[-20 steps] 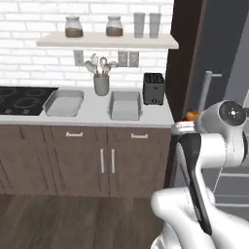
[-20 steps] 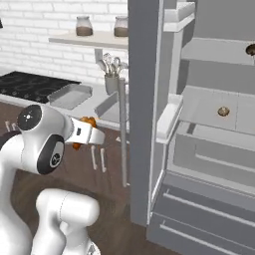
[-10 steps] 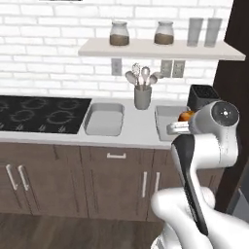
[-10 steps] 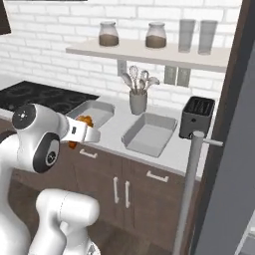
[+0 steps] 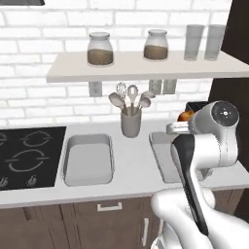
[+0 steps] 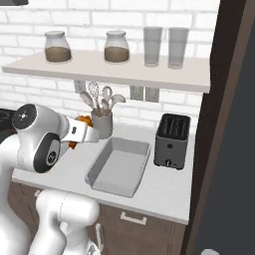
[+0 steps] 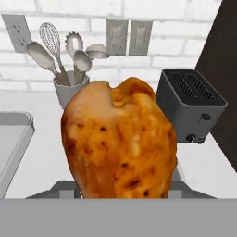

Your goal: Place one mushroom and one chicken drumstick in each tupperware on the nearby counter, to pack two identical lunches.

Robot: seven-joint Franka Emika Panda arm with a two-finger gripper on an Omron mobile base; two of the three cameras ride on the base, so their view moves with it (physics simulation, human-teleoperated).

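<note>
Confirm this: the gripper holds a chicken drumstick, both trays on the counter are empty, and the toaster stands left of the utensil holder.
Not quite. The toaster stands right of the utensil holder, as the right base view shows. The rest holds: the gripper carries the chicken drumstick, and both trays on the counter look empty.

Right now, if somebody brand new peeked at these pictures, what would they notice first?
Probably the big golden-brown chicken drumstick, held up close in the robot's claw above the counter. Next, the two grey tupperware trays, one beside the black stovetop and one next to the dark toaster, both with nothing in them yet. Between them stands a cup of kitchen utensils.
</note>
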